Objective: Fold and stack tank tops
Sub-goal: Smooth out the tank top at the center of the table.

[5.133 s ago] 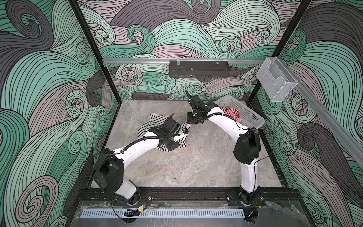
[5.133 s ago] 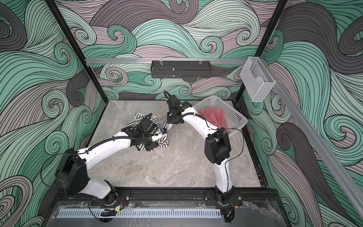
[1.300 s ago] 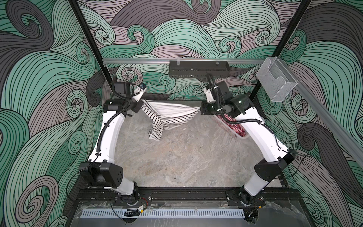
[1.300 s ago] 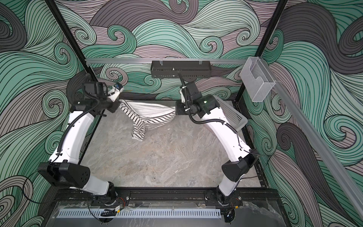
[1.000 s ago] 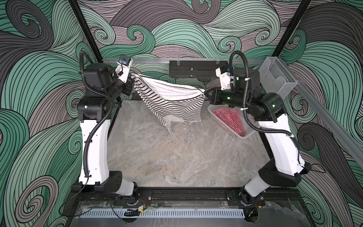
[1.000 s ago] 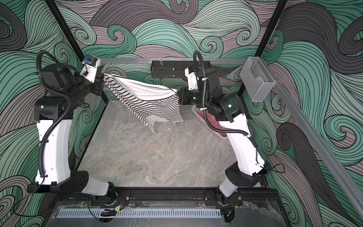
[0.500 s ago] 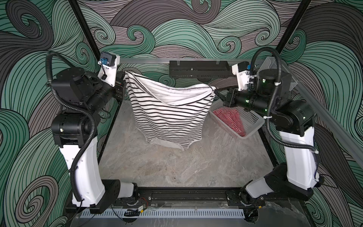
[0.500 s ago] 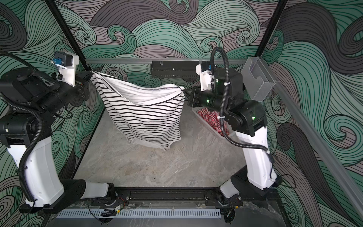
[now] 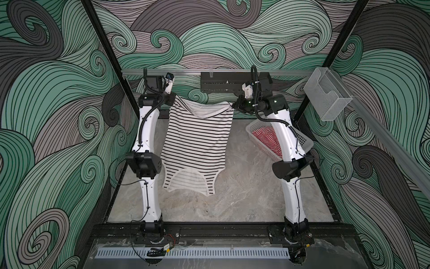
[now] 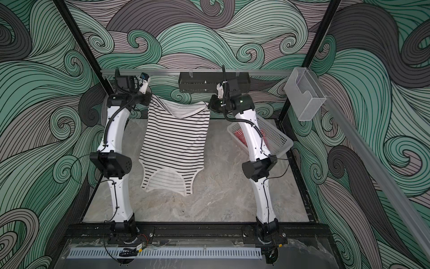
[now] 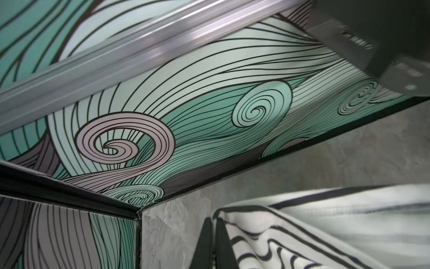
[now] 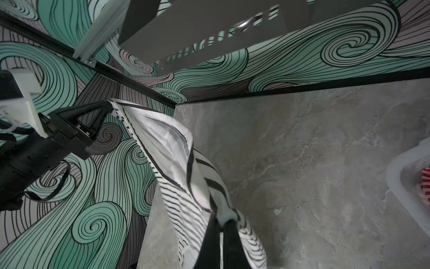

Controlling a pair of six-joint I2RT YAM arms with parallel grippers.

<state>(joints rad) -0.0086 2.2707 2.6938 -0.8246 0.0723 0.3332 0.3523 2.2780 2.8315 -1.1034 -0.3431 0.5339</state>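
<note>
The black-and-white striped tank top (image 9: 197, 144) (image 10: 174, 144) hangs upside down and spread wide between both raised arms, its straps at the low end over the table. My left gripper (image 9: 173, 100) (image 10: 150, 96) (image 11: 214, 220) is shut on one hem corner. My right gripper (image 9: 232, 105) (image 10: 208, 104) (image 12: 221, 223) is shut on the other corner. In the right wrist view the cloth (image 12: 176, 151) stretches across to the left gripper (image 12: 109, 104). The red-and-white tank top (image 9: 265, 139) (image 10: 239, 136) lies bunched in the basket, partly hidden by the right arm.
The white perforated basket (image 9: 302, 139) (image 10: 277, 137) stands at the table's back right. A black rack (image 9: 223, 81) and a metal rail hang on the rear wall just behind the grippers. A clear plastic holder (image 9: 325, 95) sits on the right wall. The grey marble table (image 9: 232, 198) lies below.
Both arms, still gripping the black-and-white top, have drawn back toward the rear wall and down. The top now hangs longer and flatter, with the straps lower.
</note>
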